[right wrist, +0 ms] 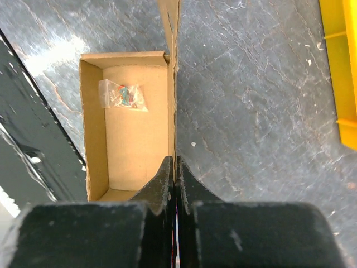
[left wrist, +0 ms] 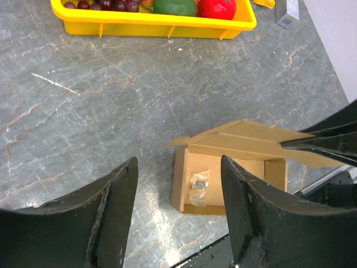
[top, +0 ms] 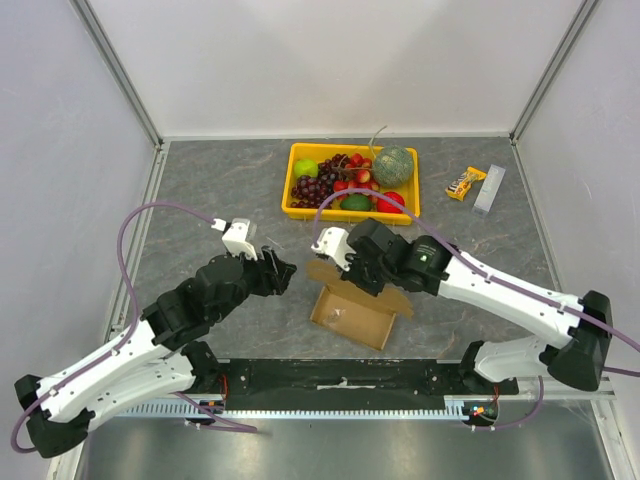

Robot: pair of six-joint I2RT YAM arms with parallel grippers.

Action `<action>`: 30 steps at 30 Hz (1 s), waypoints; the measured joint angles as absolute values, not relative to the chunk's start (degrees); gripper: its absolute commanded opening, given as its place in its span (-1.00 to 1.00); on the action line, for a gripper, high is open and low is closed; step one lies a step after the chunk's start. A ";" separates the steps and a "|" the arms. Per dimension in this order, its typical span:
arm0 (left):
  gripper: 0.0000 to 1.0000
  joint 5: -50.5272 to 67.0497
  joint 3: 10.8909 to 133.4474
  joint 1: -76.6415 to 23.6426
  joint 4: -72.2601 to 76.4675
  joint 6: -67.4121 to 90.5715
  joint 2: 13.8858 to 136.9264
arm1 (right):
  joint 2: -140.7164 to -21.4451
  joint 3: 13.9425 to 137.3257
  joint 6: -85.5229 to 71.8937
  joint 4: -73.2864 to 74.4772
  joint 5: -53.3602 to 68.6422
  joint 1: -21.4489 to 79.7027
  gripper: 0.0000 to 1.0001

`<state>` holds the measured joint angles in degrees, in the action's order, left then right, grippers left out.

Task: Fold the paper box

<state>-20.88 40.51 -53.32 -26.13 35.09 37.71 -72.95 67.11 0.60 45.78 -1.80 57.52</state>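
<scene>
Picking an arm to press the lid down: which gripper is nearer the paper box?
Right. The right gripper is shut on the paper box's raised flap, at its far edge. The left gripper hangs open, off to the box's left, not touching it.

A yellow tray [top: 330, 149] at upper centre of the grey marbled table [top: 220, 180] holds a melon [top: 393, 166], dark grapes [top: 318, 186] and red fruit [top: 391, 202]. At upper right lie a yellow packet [top: 465, 183] and a grey bar [top: 489, 189].

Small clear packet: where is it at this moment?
In the top view the small clear packet lies inside the open paper box, toward its left end, at the near centre of the table, on the arms' side of the yellow fruit tray.
</scene>
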 measured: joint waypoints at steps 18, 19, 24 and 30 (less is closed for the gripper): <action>0.35 -12.91 33.82 -40.32 -8.91 24.75 38.48 | -78.41 69.06 24.05 44.14 -0.36 53.54 -1.00; 0.35 -12.23 33.39 -39.27 -8.21 24.58 38.52 | -77.91 68.88 24.38 43.75 0.12 53.19 -1.00; 0.34 -8.47 30.00 -36.80 -3.29 23.79 37.89 | -74.11 67.79 26.46 42.68 4.69 51.20 -1.00; 0.34 -5.23 23.33 -36.58 0.71 23.75 36.67 | -72.99 66.28 28.14 42.09 12.23 47.79 -1.00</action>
<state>-5.23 23.33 -36.58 0.71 23.75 36.67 -72.99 66.28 28.14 42.09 12.23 47.79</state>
